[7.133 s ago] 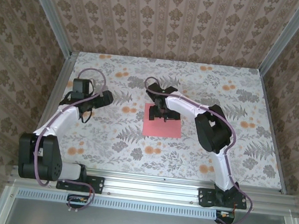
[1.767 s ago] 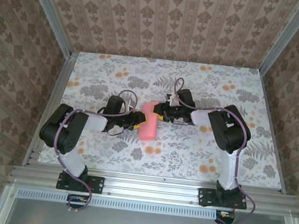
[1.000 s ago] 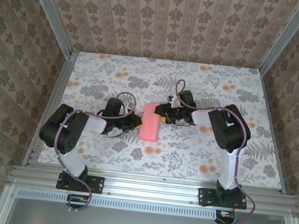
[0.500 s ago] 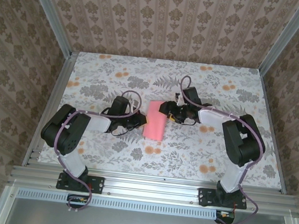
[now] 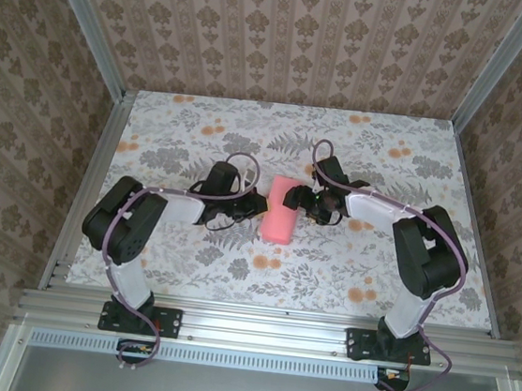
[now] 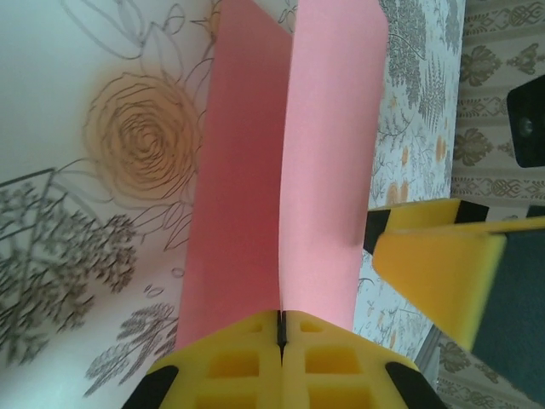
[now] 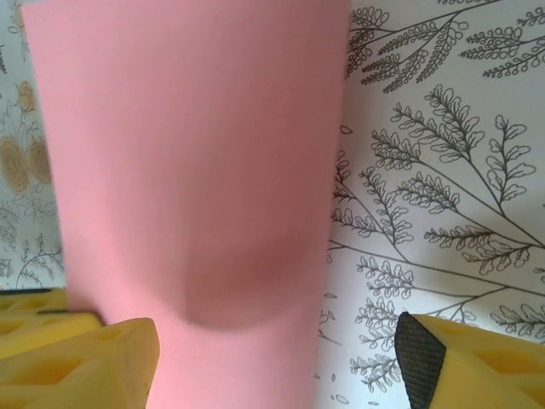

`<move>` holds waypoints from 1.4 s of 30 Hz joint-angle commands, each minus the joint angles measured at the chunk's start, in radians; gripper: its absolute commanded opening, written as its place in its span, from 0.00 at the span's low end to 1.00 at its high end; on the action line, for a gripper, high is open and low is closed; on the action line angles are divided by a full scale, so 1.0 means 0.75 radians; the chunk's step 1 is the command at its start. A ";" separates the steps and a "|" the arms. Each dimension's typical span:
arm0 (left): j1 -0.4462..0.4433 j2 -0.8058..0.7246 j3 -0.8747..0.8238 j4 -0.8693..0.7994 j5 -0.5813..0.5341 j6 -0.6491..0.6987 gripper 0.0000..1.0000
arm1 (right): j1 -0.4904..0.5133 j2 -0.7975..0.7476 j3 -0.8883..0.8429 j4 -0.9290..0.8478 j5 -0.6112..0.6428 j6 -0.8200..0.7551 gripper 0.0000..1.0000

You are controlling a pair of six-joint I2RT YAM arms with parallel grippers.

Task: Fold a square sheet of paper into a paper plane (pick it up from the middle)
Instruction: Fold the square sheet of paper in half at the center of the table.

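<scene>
The square sheet of paper [image 5: 281, 211] is bent in half into a narrow pink-red strip near the table's middle. My left gripper [image 5: 253, 206] is shut on its two free edges from the left. In the left wrist view the yellow fingers [image 6: 247, 366] meet on both layers of the sheet [image 6: 328, 170], which spread apart further out. My right gripper [image 5: 301, 200] is open at the strip's right side. In the right wrist view the rounded fold of the sheet [image 7: 187, 170] lies between the spread fingers [image 7: 464, 362] of the right gripper [image 7: 277, 366]. No pointed paper plane is in view.
The table [image 5: 348, 262] has a floral cloth with small orange flower prints [image 5: 355, 293]. Patterned walls and aluminium rails [image 5: 93, 176] enclose it. The right gripper's yellow finger [image 6: 434, 273] shows close to the sheet in the left wrist view.
The flat square was folded over into a strip. Since half a second ago the left gripper and the strip have shifted slightly right and away; the right gripper stays open beside it.
</scene>
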 commanded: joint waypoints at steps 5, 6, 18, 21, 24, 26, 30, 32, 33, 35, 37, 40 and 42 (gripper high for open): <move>-0.038 0.098 0.156 -0.172 0.012 0.100 0.00 | 0.009 -0.049 -0.019 -0.058 0.018 -0.024 0.72; -0.039 0.109 0.168 -0.187 0.012 0.103 0.00 | 0.009 -0.043 -0.018 -0.061 0.016 -0.028 0.71; -0.041 0.139 0.184 -0.262 -0.008 0.117 0.00 | 0.028 0.096 0.092 -0.169 0.023 -0.104 0.59; -0.041 0.141 0.188 -0.268 -0.008 0.122 0.00 | 0.032 0.113 0.103 -0.169 0.015 -0.106 0.55; -0.041 0.146 0.197 -0.281 -0.009 0.126 0.00 | 0.032 0.131 0.115 -0.185 0.016 -0.110 0.50; -0.038 0.131 0.192 -0.284 -0.021 0.105 0.04 | 0.034 0.143 0.122 -0.203 0.030 -0.118 0.48; -0.021 0.051 0.207 -0.330 -0.050 0.117 0.25 | 0.034 0.161 0.128 -0.245 0.067 -0.130 0.46; -0.005 -0.002 0.213 -0.393 -0.091 0.132 0.36 | 0.034 0.174 0.129 -0.255 0.075 -0.135 0.45; 0.003 -0.027 0.208 -0.410 -0.110 0.135 0.40 | 0.034 0.179 0.128 -0.257 0.078 -0.137 0.45; 0.021 -0.074 0.190 -0.443 -0.155 0.134 0.47 | 0.034 0.184 0.127 -0.260 0.078 -0.141 0.45; 0.040 -0.120 0.154 -0.446 -0.194 0.120 0.53 | 0.035 0.191 0.126 -0.262 0.080 -0.143 0.45; 0.057 -0.167 0.115 -0.446 -0.234 0.110 0.56 | 0.036 0.200 0.126 -0.269 0.084 -0.137 0.45; 0.062 -0.183 0.101 -0.449 -0.252 0.106 0.57 | 0.036 0.206 0.129 -0.274 0.088 -0.127 0.45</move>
